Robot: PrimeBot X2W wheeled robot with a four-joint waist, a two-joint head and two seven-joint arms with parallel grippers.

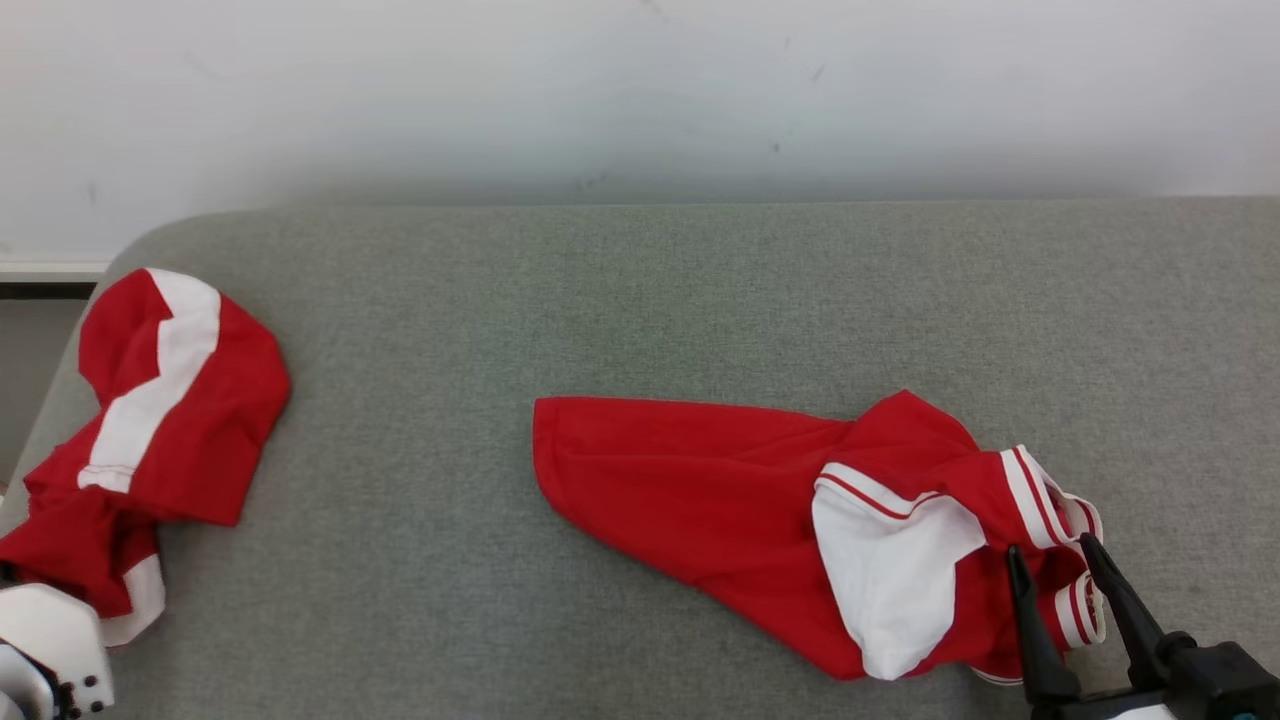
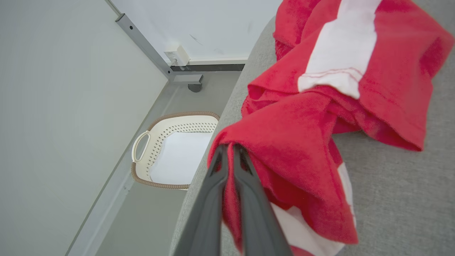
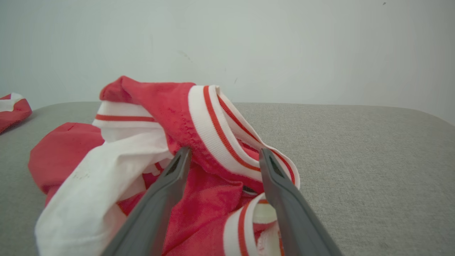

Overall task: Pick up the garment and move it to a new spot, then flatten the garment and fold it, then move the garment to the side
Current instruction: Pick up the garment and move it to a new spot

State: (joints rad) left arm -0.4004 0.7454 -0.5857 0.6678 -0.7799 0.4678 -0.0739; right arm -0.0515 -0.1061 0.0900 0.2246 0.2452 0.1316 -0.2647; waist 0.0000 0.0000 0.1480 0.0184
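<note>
A red and white garment (image 1: 720,490) lies crumpled on the grey padded surface (image 1: 620,290), right of centre. Its striped collar (image 3: 217,131) bunches at the right end. My right gripper (image 1: 1052,548) stands open there, with a fold of the collar between its fingers (image 3: 224,153). A second red and white garment (image 1: 170,400) lies heaped at the surface's left edge. My left gripper (image 2: 230,147) is shut on a red fold of that garment (image 2: 291,142) at the near left corner. In the head view its pale wrist (image 1: 50,650) shows at the lower left.
A pale wall (image 1: 640,90) runs right behind the surface. On the floor off the left edge stands a cream laundry basket (image 2: 142,142), with a grey metal post (image 2: 149,49) in the corner beyond it.
</note>
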